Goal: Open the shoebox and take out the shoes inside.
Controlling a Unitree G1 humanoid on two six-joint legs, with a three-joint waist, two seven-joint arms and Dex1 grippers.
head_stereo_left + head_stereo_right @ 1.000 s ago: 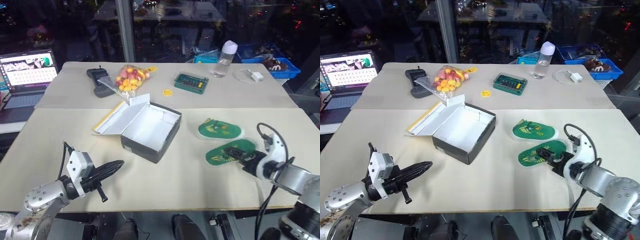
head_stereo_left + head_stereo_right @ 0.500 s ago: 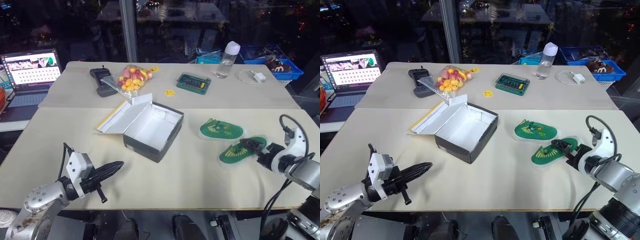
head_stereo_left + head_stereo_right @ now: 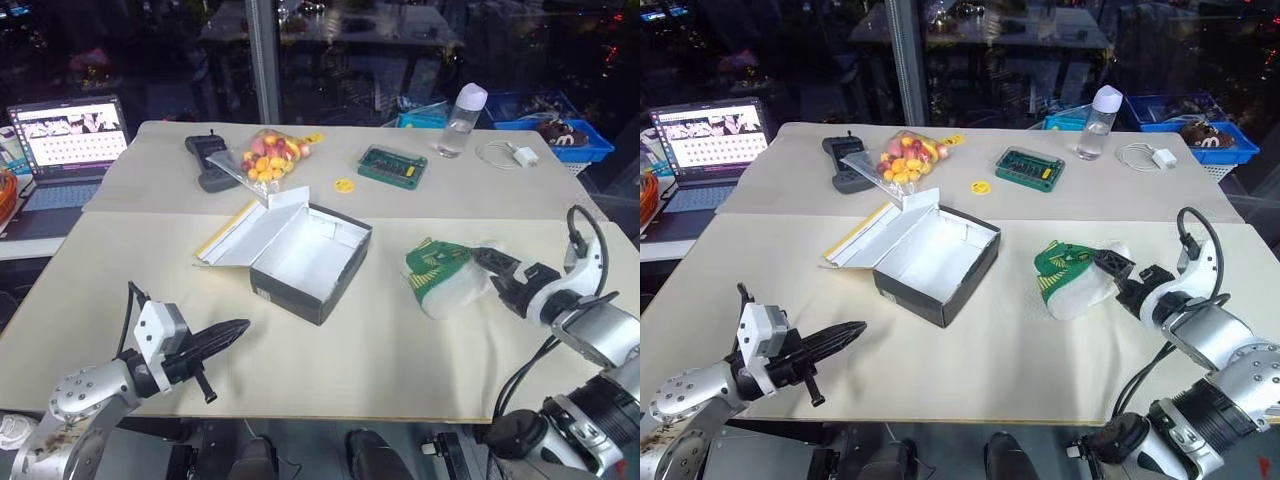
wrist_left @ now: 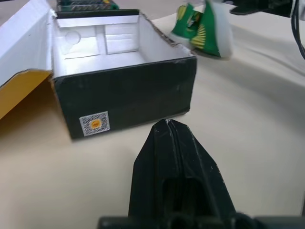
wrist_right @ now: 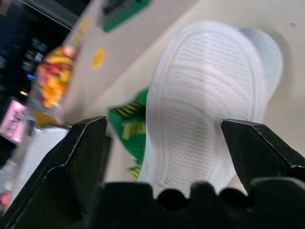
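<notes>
The shoebox (image 3: pixel 310 262) stands open in the middle of the table, its yellow lid (image 3: pixel 250 225) folded back to the left and its white inside bare. The two green shoes (image 3: pixel 436 264) lie right of it. The nearer one is tipped on its side, its white sole (image 5: pixel 205 105) facing my right gripper (image 3: pixel 1116 272). That gripper is open, its fingers (image 5: pixel 81 157) wide on either side of the sole and apart from it. My left gripper (image 3: pixel 240 327) is shut and holds nothing. It hovers over the table's front left, pointing at the box's black side (image 4: pixel 124 90).
Left of the table is a laptop. On the far table half are a black controller (image 3: pixel 208 160), a clear bag of colourful balls (image 3: pixel 268 158), a yellow disc (image 3: pixel 344 185), a flat green case (image 3: pixel 392 166), a bottle (image 3: pixel 462 120), a white charger cable (image 3: pixel 510 155) and a blue bin (image 3: pixel 560 135).
The nearer shoe, lying flat a second ago, slid right and now stands tipped on its side by the other. My right gripper rose and rolled. The left arm kept still; the camera shifted.
</notes>
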